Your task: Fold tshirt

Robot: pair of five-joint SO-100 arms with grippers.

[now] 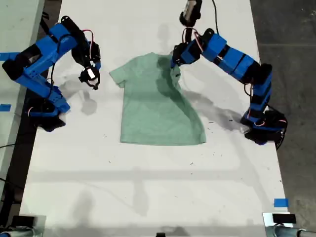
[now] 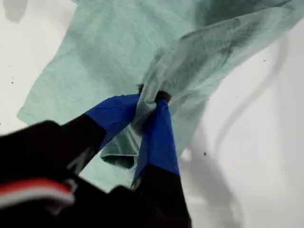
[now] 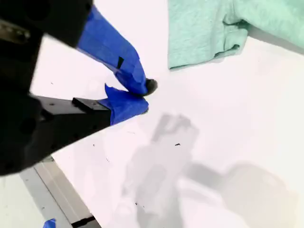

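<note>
Tshirt: pale mint-green short-sleeved cotton tshirt (image 1: pixel 158 106), lying mid white table (image 1: pixel 148 187), one sleeve lifted.
First end effector (image 2: pixel 147 102): clamped on that sleeve.
Second end effector (image 3: pixel 142 95): closed, empty, beside the other sleeve.

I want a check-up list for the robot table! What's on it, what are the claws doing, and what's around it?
Surface: white table, a few small dark specks.
Job's things: mint-green tshirt lying mostly flat; the sleeve side at the exterior view's right is lifted and bunched.
Clutter: nothing seen.
Grippers: my first end effector is shut on the tshirt fabric; my second end effector is closed on nothing, above bare table beside the other sleeve.
Cables: red and black wires on the arms.
Surroundings: blue tape marks, grey floor at the exterior view's right.
</note>
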